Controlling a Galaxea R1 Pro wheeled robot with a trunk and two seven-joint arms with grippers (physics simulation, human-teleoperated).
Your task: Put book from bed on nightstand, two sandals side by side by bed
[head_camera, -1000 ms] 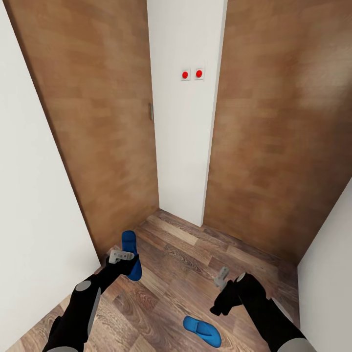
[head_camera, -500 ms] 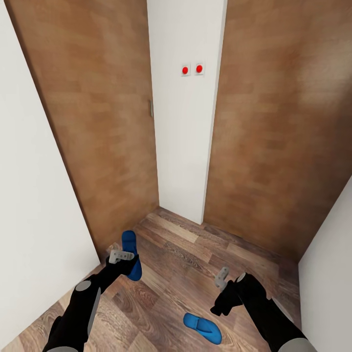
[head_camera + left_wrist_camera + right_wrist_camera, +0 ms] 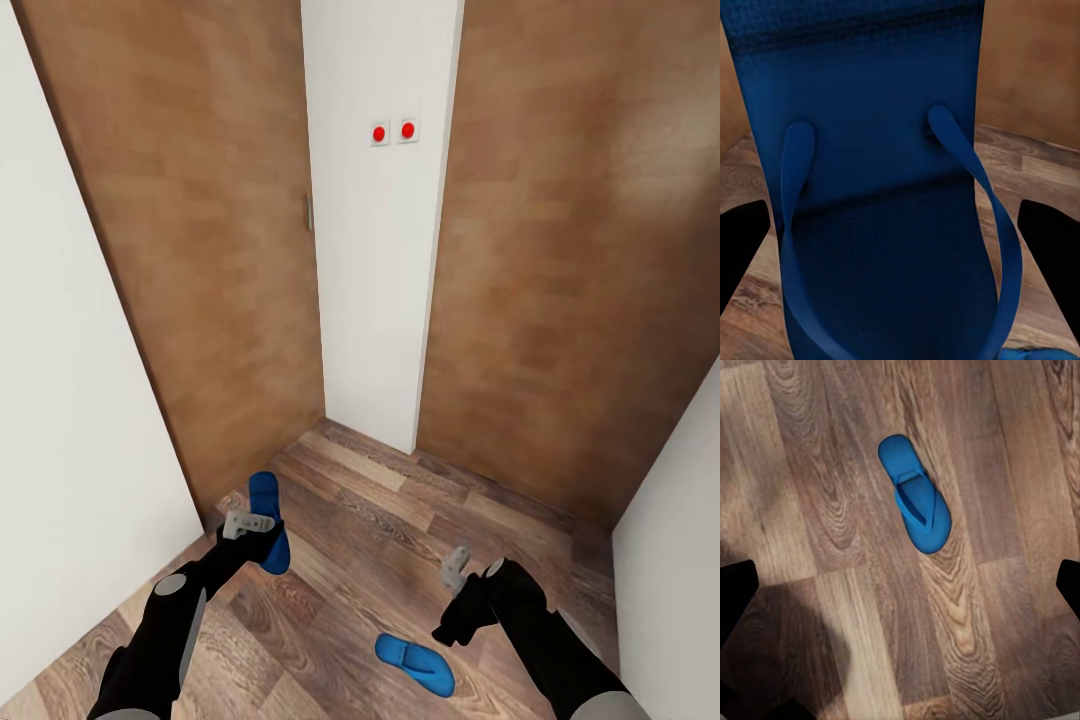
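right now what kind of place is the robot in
Probably a narrow indoor corner or hallway of a home: wood-plank floor, two tall wooden doors either side of a white wall strip bearing two red-buttoned switches.

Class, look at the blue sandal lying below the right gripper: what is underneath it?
The sandal lies flat on the wood-plank floor, straps facing up. The planks directly beneath it are covered by its sole.

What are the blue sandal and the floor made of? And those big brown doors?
The sandal looks like soft foam or rubber: matte blue with a fine dotted texture and thin bendy straps. The floor looks like wood planks, with grain swirls and seams between boards, though it may be printed laminate. The doors look like smooth, flat brown wood veneer with faint grain.
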